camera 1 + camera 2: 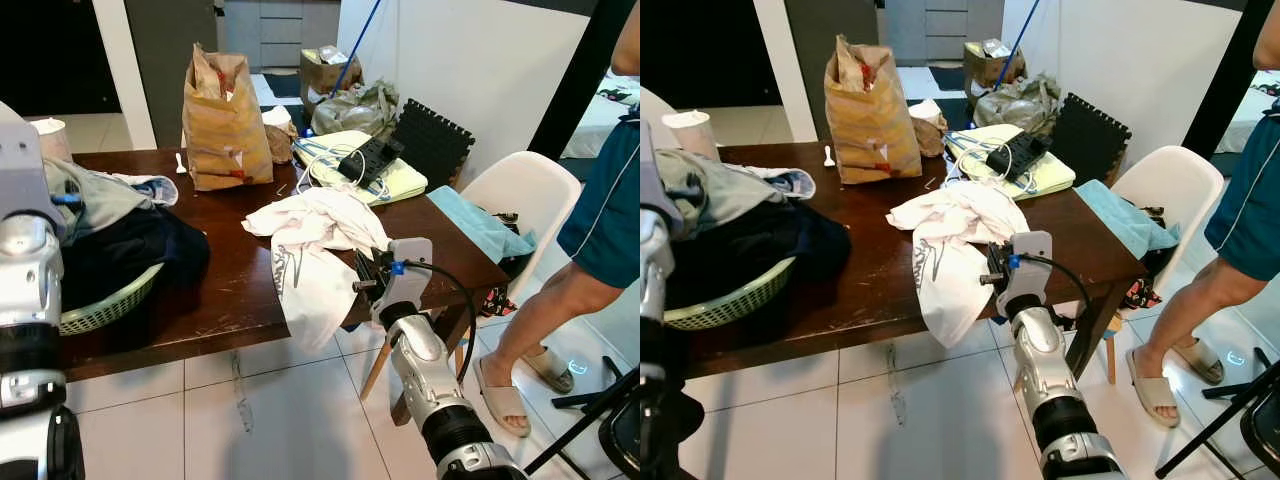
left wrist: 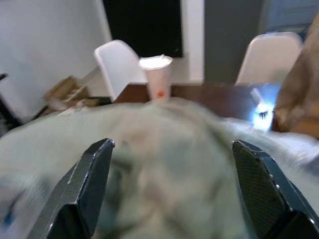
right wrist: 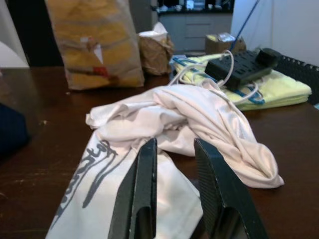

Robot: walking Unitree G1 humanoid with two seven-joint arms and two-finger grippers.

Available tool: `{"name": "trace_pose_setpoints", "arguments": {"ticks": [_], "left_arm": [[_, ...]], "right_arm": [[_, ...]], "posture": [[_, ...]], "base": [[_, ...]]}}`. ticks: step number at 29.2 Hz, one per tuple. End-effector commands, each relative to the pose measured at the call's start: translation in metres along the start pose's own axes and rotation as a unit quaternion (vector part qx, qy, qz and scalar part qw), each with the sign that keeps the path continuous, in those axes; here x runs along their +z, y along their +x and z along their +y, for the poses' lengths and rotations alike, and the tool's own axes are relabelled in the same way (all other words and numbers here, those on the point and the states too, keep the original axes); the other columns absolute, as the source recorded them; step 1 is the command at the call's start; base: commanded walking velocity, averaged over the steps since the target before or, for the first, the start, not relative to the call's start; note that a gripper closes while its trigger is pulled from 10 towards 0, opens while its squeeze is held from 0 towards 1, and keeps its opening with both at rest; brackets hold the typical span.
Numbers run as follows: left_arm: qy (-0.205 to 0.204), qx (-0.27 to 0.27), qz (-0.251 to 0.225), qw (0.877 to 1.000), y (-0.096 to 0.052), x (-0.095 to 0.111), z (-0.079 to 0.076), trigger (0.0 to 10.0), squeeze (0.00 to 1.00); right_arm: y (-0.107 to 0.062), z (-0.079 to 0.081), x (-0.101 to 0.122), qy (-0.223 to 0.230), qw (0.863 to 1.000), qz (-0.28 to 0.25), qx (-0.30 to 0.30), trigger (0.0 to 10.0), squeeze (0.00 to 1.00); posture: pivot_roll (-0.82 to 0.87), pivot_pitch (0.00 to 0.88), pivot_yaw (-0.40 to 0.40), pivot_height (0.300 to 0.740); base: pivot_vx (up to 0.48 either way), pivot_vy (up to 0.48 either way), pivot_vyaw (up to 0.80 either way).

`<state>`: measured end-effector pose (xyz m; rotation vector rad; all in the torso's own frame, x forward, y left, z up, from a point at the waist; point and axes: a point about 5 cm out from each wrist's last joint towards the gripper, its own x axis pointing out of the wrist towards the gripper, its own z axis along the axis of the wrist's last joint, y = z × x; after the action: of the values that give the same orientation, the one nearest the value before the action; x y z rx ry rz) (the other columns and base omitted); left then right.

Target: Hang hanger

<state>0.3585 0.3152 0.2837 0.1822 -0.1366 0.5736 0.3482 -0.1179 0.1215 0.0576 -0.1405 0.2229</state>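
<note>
A crumpled white shirt (image 1: 320, 225) lies on the dark wooden table (image 1: 230, 290), with one part draped over the front edge. My right gripper (image 1: 367, 272) sits at that edge, right beside the shirt. In the right wrist view its fingers (image 3: 142, 189) stand a narrow gap apart, open, and the shirt (image 3: 199, 114) lies just beyond them. Blue and white hangers (image 1: 318, 152) rest on a yellow folded towel (image 1: 400, 180) at the back, under a black power strip (image 1: 368, 158). My left gripper (image 2: 172, 164) is wide open above pale green cloth (image 2: 164, 144) in the laundry basket (image 1: 100, 310).
A tall brown paper bag (image 1: 225, 120) stands at the back of the table. A white chair (image 1: 525, 190) with a teal cloth (image 1: 480, 225) is on the right, and a person's legs (image 1: 560, 300) stand next to it. Tiled floor lies in front.
</note>
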Motion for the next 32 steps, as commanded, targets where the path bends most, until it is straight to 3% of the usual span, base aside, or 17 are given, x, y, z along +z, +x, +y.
{"name": "trace_pose_setpoints", "arguments": {"ticks": [1,8,12,14,19,27,28,30,31,32], "left_arm": [[0.009,-0.01,-0.015,1.0,0.006,0.008,-0.005,10.0,0.0],[0.019,-0.019,0.006,1.0,0.015,0.014,-0.014,10.0,0.0],[0.079,-0.029,0.071,0.994,0.012,-0.002,-0.019,10.0,0.0],[0.094,-0.031,0.078,0.992,0.011,-0.005,-0.019,10.0,0.0],[0.12,-0.017,0.091,0.988,0.014,-0.008,-0.011,10.0,0.0],[0.124,-0.007,0.1,0.987,0.019,-0.008,-0.003,10.0,0.0],[0.124,-0.01,0.105,0.987,0.018,-0.011,-0.003,7.5,0.0],[0.124,-0.013,0.109,0.986,0.017,-0.013,-0.004,7.5,0.0],[0.122,-0.018,0.111,0.986,0.017,-0.015,-0.005,0.0,0.0],[0.122,-0.018,0.111,0.986,0.017,-0.015,-0.005,0.0,0.0]], "right_arm": [[0.001,0.0,-0.001,-0.001,1.0,0.007,0.004,10.0,0.0],[0.002,0.0,0.0,-0.005,1.0,0.009,0.009,10.0,0.0],[0.001,-0.003,-0.002,-0.003,1.0,0.01,0.001,10.0,0.0],[0.0,-0.004,-0.002,-0.002,1.0,0.01,-0.003,10.0,0.0],[0.0,-0.003,-0.002,0.0,1.0,0.011,-0.003,10.0,0.0],[0.0,-0.003,-0.003,-0.001,1.0,0.013,0.002,10.0,0.0],[0.0,-0.002,-0.004,-0.002,1.0,0.014,0.003,10.0,0.0],[-0.001,-0.002,-0.004,-0.003,1.0,0.015,0.005,10.0,0.0],[-0.001,-0.002,-0.004,-0.004,1.0,0.016,0.005,10.0,0.0],[-0.001,-0.002,-0.004,-0.004,1.0,0.016,0.005,10.0,0.0]], "posture": [[0.09,0.021,-0.104,0.74],[0.09,0.02,-0.107,0.74],[0.09,0.021,-0.083,0.74],[0.09,0.021,-0.083,0.74],[0.09,0.029,-0.089,0.74],[0.09,0.031,-0.094,0.74],[0.09,0.033,-0.099,0.74],[0.09,0.033,-0.099,0.74],[0.09,0.036,-0.096,0.74],[0.09,0.036,-0.096,0.74]], "base": [[0.0,0.0,0.0],[0.0,0.0,0.0],[0.0,0.0,0.0],[0.0,0.0,0.0],[0.0,0.0,0.0],[0.0,0.0,0.0],[0.0,0.0,0.0],[0.0,0.0,0.0],[0.0,0.0,0.0],[0.0,0.0,0.0]]}}
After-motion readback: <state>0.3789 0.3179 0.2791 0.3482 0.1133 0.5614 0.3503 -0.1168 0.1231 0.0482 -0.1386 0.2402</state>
